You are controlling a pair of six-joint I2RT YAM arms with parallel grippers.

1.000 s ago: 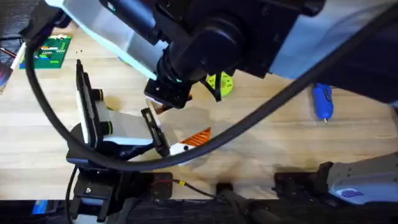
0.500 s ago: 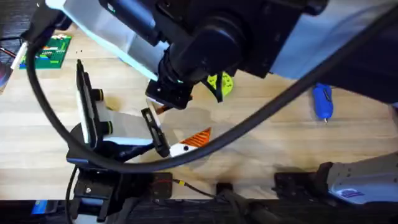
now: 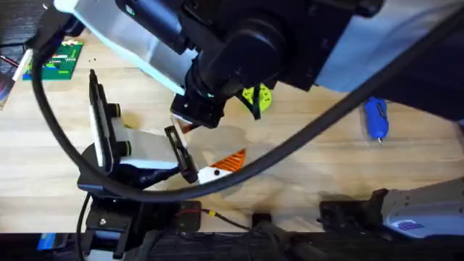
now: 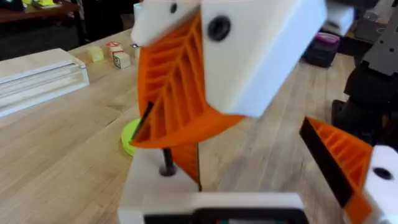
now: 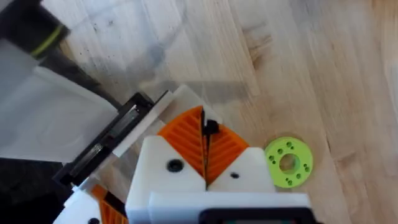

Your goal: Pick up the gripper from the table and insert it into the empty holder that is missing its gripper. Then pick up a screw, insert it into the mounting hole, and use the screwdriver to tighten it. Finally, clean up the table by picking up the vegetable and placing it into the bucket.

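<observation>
My right gripper [image 5: 204, 124] is shut, and its two orange ribbed pads pinch a small dark screw [image 5: 210, 128]. It hangs tip-down over the left arm's white holder [image 4: 180, 196], where the screw [image 4: 166, 165] stands right at the mount's face. An orange ribbed piece [image 4: 188, 163] rises from that mount; I cannot tell whether it is the loose gripper. My left gripper [image 4: 255, 155] is open, its other orange finger [image 4: 339, 155] well apart. From overhead the right gripper [image 3: 190, 123] meets the left gripper [image 3: 217, 168] at mid-table. The blue screwdriver [image 3: 375, 117] lies far right. The bucket and the vegetable are out of view.
A flat yellow-green disc [image 3: 259, 98] lies just beyond the two grippers on the wood. A green circuit board [image 3: 58, 59] sits at the far left. The right arm's dark body and a thick cable [image 3: 326, 119] span the overhead view. Small blocks [image 4: 115, 56] rest far off.
</observation>
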